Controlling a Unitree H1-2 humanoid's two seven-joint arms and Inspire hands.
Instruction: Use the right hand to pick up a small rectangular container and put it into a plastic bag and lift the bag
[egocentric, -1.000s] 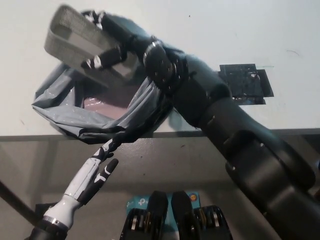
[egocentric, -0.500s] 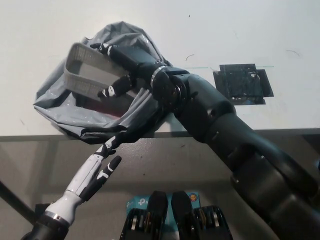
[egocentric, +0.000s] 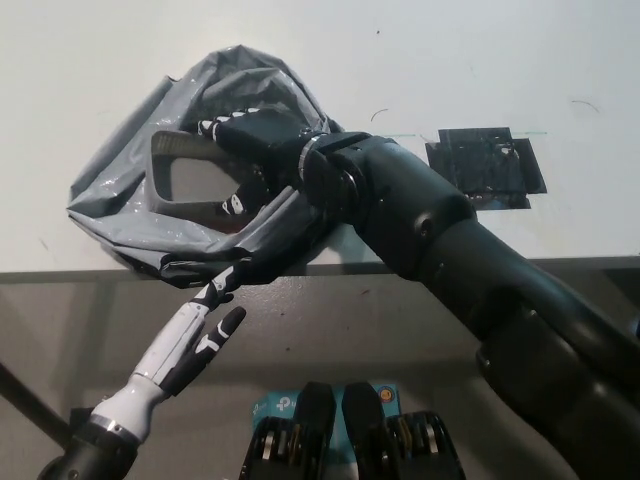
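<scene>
Right hand (egocentric: 262, 150) has its fingers wrapped round the grey container (egocentric: 190, 175), holding it down inside the mouth of the plastic bag (egocentric: 120, 200) on the bench (egocentric: 480, 70). Left hand (egocentric: 200, 330) touches the bag's front edge.

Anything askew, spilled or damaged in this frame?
Nothing spilled or damaged. The crumpled grey plastic bag overhangs the white table's front edge, where the white left hand touches it; the black right hand holds the grey rectangular container tilted in its mouth.
</scene>
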